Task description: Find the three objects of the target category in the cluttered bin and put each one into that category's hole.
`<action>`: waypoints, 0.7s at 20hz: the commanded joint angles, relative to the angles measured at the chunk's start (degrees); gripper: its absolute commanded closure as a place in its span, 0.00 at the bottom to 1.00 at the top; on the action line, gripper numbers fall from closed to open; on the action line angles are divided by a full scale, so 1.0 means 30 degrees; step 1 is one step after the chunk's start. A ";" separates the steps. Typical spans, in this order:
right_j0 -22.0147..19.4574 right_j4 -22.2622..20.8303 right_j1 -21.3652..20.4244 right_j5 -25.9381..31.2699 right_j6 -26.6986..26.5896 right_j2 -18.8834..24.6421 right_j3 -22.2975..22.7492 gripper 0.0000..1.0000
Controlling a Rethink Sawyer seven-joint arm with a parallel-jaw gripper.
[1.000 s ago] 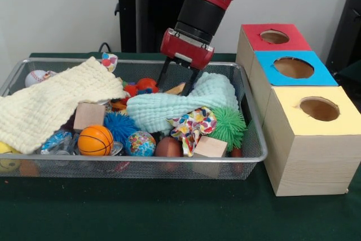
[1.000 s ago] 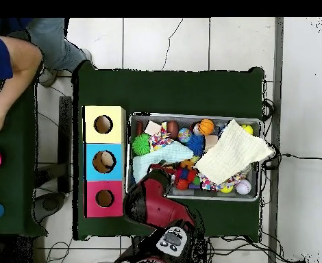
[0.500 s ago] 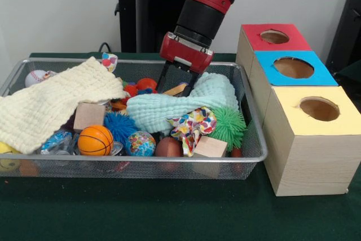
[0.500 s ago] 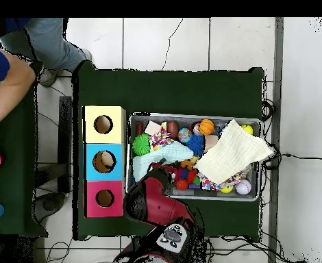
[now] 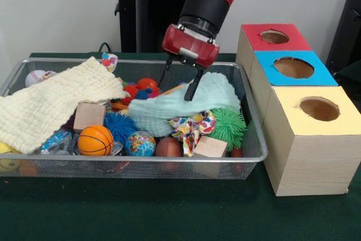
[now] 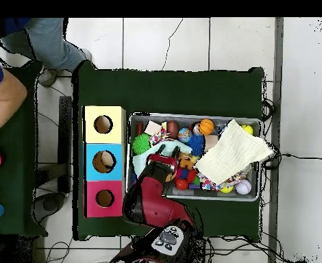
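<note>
The wire-mesh bin [image 5: 248,156] holds, from its left end, a baseball [image 5: 35,77], a cream cloth [image 5: 51,103] draped over the clutter, a wooden block [image 5: 88,115], a basketball [image 5: 95,140], a blue spiky ball [image 5: 119,124] and a globe ball [image 5: 140,144]. Mid-bin, the gripper [image 5: 181,86] has its 2 fingers wide open over the mint cloth [image 5: 186,108]. Right of that lies a green spiky ball [image 5: 228,125]. No plush toy shows clearly. Just right of the bin stand 3 boxes; the red-topped hole [image 5: 274,36] is farthest back.
</note>
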 commanded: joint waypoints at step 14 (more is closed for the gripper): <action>-0.1130 0.0828 -0.1179 0.1641 0.4118 0.2701 -0.0804 0.00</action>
